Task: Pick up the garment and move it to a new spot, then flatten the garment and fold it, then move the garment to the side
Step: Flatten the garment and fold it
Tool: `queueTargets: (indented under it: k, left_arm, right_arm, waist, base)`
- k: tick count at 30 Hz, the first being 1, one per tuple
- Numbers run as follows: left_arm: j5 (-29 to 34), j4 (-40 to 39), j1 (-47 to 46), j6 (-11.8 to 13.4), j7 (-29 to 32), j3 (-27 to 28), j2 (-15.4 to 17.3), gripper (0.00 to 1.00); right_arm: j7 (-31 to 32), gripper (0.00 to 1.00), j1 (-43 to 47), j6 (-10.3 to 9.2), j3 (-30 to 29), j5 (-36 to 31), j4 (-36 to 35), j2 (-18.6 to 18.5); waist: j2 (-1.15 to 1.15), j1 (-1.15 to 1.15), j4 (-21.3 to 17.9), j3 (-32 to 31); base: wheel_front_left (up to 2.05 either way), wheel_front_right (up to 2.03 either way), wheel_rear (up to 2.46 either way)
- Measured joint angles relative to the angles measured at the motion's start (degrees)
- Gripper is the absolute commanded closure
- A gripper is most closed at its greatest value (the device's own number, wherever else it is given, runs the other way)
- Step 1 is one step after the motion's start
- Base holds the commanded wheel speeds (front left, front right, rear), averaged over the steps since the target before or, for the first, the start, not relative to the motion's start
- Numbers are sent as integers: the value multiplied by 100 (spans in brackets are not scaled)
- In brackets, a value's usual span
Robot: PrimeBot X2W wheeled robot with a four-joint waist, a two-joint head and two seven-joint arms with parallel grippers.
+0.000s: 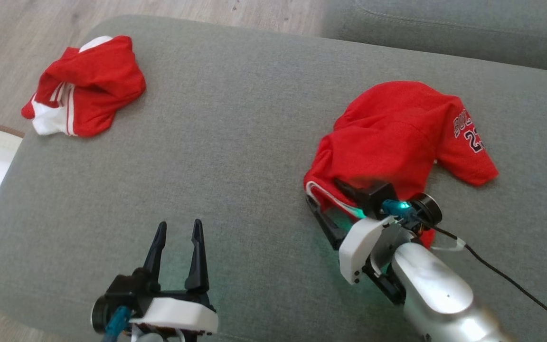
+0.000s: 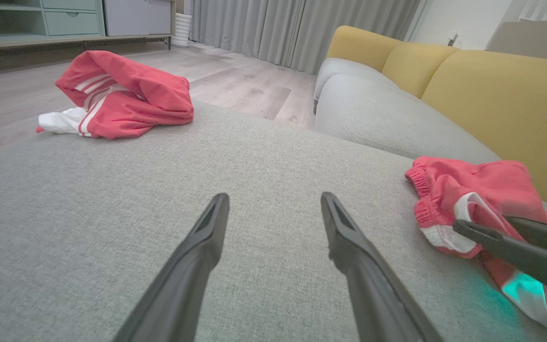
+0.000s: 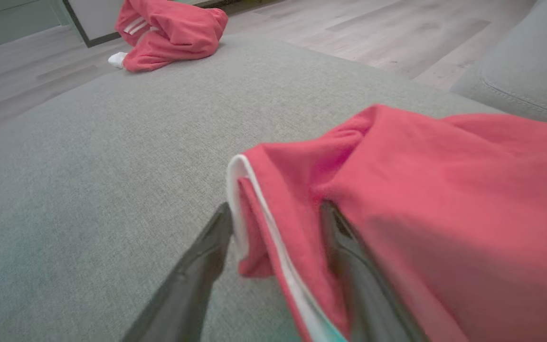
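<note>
Two red garments lay well apart on the grey sofa cushion (image 1: pixel 235 156): a striped one (image 1: pixel 88 85) far left, our jersey (image 1: pixel 397 137) at the right. Our right claw (image 1: pixel 325 192) stood spread astride the white-trimmed hem (image 3: pixel 235 180), so we judged the grasp not yet made; closing there seemed needed next. Our left claw (image 1: pixel 178 228) hung spread over the roomy bare middle, near the front edge

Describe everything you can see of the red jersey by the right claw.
The red jersey lies crumpled on the grey cushion. It is soft cloth with white trim, and its right-hand flap carries dark lettering and a number. The right claw stands open astride its white-edged near fold.
</note>
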Motion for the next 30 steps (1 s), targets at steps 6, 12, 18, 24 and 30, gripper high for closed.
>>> queueTargets:
  k: [6,12,18,24,30]
  left_arm:
    - [1,22,1,24,0,13,-1,0]
    - [40,35,8,22,0,49,-2,0]
    - [110,38,35,-4,0,148,-3,0]
    - [126,31,36,-16,0,179,-3,0]
    - [172,31,36,-64,0,177,-3,0]
  right_arm:
    - [-422,0,-85,0,-23,144,33,0]
    - [-709,0,-95,0,-490,15,-190,1]
    - [-813,0,356,0,-1241,-431,-604,-32]
    - [-669,0,1385,0,-1642,-844,-706,-46]
    - [-449,0,1651,0,-1499,-1218,-503,-64]
  waist:
    - [0,0,-148,-35]
    - [0,0,-348,-133]
    - [0,-1,-516,-258]
    - [0,-1,-559,-272]
    - [0,0,-507,-213]
  base:
    - [0,0,0]
    - [0,0,0]
    - [0,0,0]
    - [0,0,0]
    - [0,0,0]
